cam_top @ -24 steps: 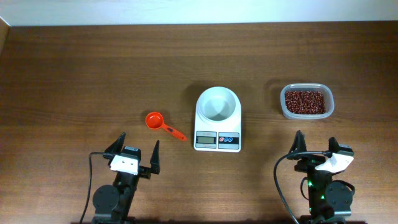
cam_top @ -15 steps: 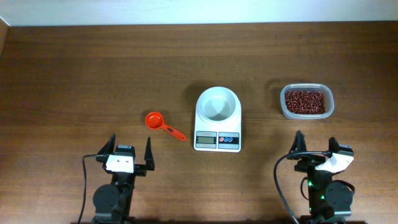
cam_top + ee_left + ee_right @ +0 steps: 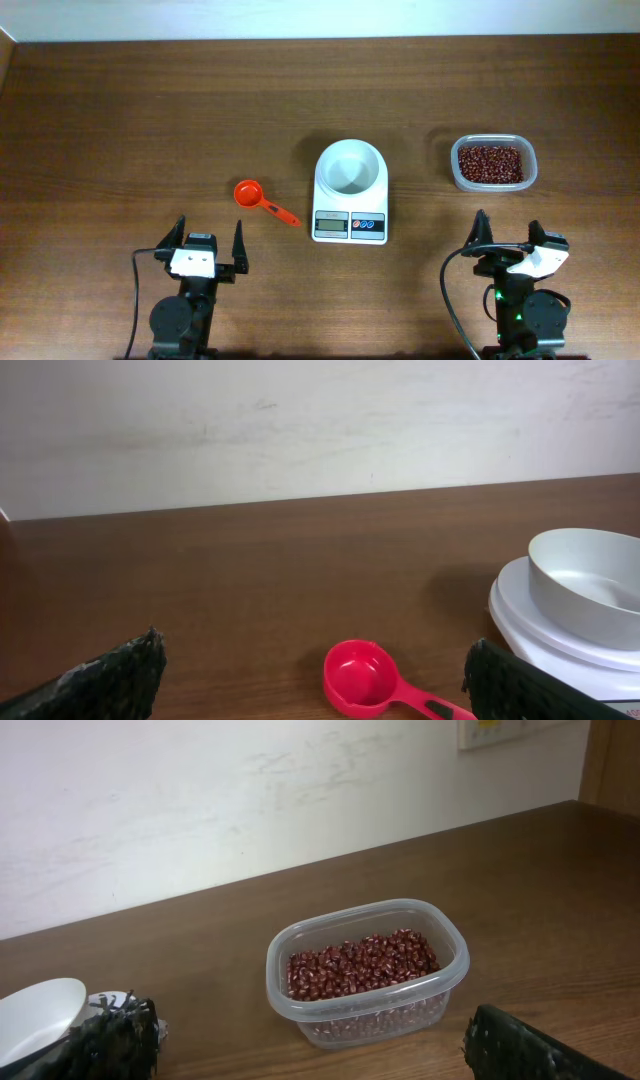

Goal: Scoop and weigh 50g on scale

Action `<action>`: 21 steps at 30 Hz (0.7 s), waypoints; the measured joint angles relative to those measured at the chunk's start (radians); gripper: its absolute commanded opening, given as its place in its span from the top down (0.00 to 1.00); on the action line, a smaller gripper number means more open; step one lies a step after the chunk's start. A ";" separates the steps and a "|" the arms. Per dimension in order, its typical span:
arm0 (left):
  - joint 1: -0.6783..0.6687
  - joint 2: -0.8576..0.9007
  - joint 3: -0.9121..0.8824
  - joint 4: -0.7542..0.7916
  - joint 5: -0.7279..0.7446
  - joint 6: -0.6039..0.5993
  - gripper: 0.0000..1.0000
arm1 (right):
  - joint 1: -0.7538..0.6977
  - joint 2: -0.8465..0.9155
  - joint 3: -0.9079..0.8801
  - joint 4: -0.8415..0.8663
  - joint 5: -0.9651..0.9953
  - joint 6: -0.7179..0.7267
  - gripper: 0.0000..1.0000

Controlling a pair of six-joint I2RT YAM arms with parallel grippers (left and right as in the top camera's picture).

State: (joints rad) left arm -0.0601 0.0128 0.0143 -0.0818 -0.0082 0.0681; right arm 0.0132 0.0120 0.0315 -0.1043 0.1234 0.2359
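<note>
1. The left gripper (image 3: 210, 235) has its jaws wide apart, holding nothing
2. The right gripper (image 3: 507, 230) gapes empty too
3. The scale (image 3: 350, 190) sits mid-table (image 3: 120, 120)
4. The beans (image 3: 490, 163) fill the clear tub (image 3: 456, 176) right of it; a red scoop (image 3: 250, 194) lies left

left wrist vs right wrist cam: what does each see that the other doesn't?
Left wrist only: the red measuring scoop, lying empty on the table left of the scale.
Right wrist only: the clear tub of red-brown beans, and a wall plate at top right.
Both: the scale's white bowl, at the right edge of the left view and the left edge of the right view; also the brown wooden table and white wall.
</note>
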 measured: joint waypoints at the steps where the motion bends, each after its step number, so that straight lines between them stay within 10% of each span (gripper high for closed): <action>1: 0.000 0.000 0.000 0.000 0.000 0.000 0.01 | 0.000 0.000 0.000 0.000 0.000 0.000 0.01; 21: 0.000 0.000 0.000 0.050 0.091 0.000 0.01 | 0.000 0.000 0.000 0.000 0.000 0.000 0.01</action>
State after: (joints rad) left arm -0.0601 0.0128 0.0147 -0.0319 0.0826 0.0677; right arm 0.0132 0.0120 0.0315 -0.1040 0.1234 0.2356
